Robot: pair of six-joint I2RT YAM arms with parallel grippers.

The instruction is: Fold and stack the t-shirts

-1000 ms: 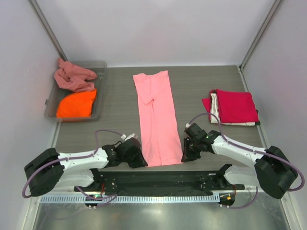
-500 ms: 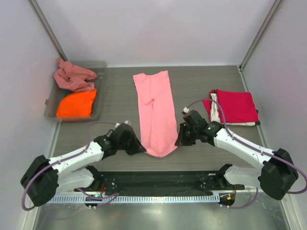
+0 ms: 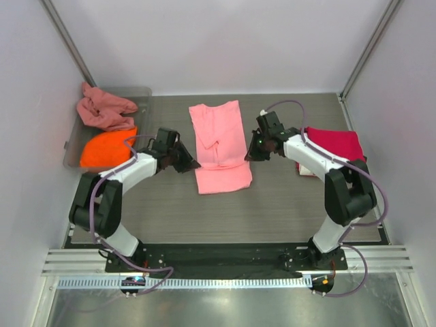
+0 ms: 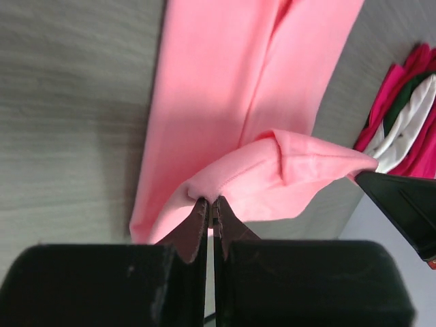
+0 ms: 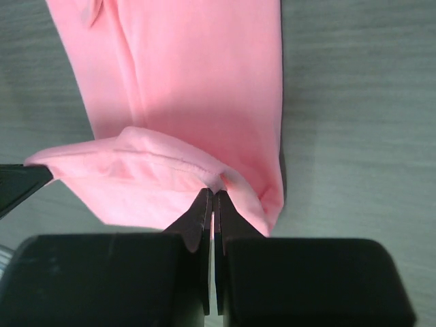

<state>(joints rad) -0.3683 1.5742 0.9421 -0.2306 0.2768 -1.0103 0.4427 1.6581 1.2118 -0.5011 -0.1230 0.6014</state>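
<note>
1. Pink shirt point(image 3: 219, 146) lies lengthwise in the middle of the table point(image 3: 286, 204), its near end lifted and doubled over the rest.
2. The left gripper point(image 4: 210, 212) is clamped tight on the hem's left corner, cloth between the jaws.
3. The right gripper point(image 5: 212, 202) pinches the right corner the same way, and the hem sags between the two.
4. The tray point(image 3: 142, 146) at far left holds an orange shirt point(image 3: 109, 148) and a bunched rose shirt point(image 3: 102, 109).
5. At right, a red shirt point(image 3: 334, 151) tops a folded stack point(image 4: 402, 122), with white and dark layers showing at its edge.
</note>
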